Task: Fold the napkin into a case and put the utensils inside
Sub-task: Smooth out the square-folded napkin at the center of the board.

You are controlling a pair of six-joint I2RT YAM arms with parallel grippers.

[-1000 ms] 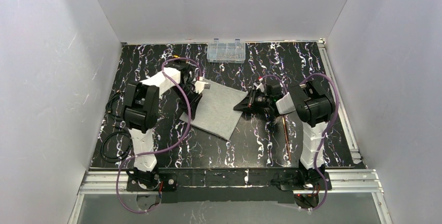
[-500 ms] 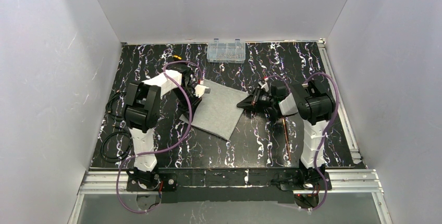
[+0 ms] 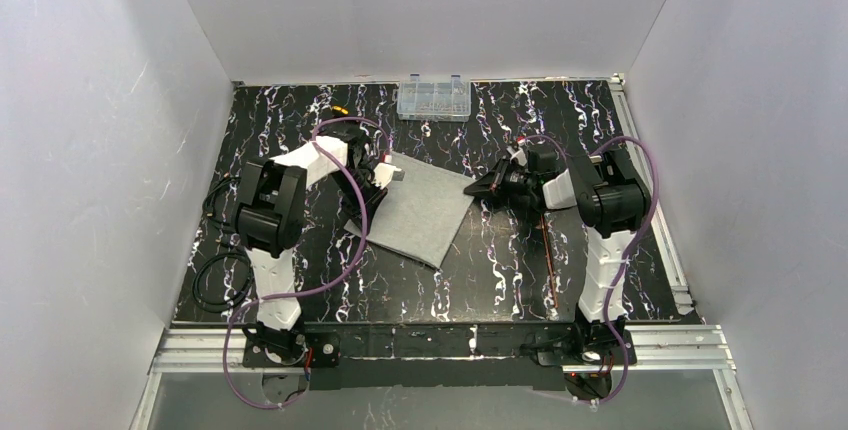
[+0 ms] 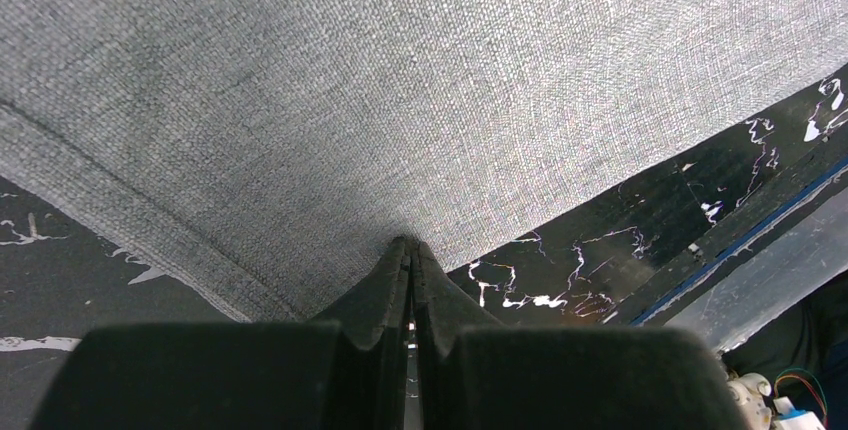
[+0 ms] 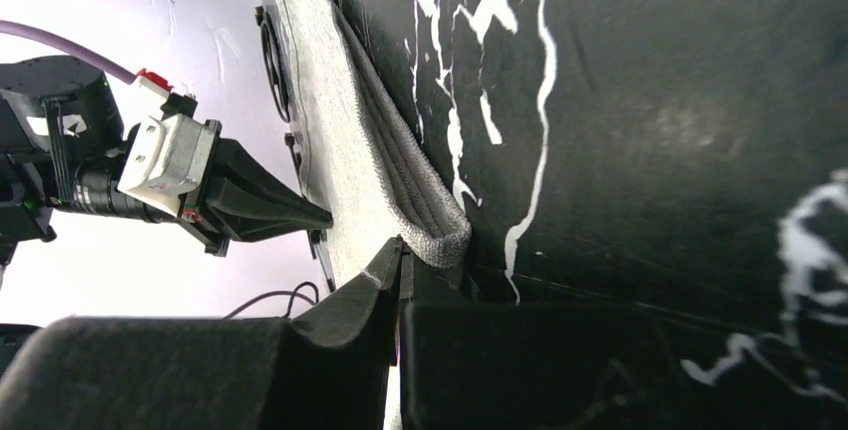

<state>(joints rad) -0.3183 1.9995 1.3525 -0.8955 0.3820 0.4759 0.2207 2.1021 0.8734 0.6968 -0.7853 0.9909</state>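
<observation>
Over the last second the right gripper [image 3: 477,189] has been travelling out toward 2 o'clock. The right corner of the napkin [image 3: 415,212] is staying in place, so the cloth is lying as before on that side.

Nearest, at about 5 o'clock on the table [image 3: 480,285], the utensils [image 3: 548,262] are lying flat just in front of the right arm and well apart from the cloth, pointing from 6 to 12. They are looking thin, stiff and smooth. A pinch across the middle of the shaft is probably going to hold better than one at a tip, and getting a finger under them may be fiddly.

At the middle of the table the napkin is lying as a flat, layered rectangle, not yet narrowed into a case. The right gripper's fingers are pressing together at its 3 o'clock corner, where the wrist view is showing a soft, doubled edge, and they are sliding along on top of it. The left gripper [image 3: 386,176] is pressing its shut fingers down on the cloth near the 8 o'clock corner.

The cloth is looking light, limp and matte, so it is likely to sag and slide along when pulled. Corners and hems are offering the surest hold.

Farthest, at 12 o'clock, a clear compartment box [image 3: 433,97] is sitting untouched.
</observation>
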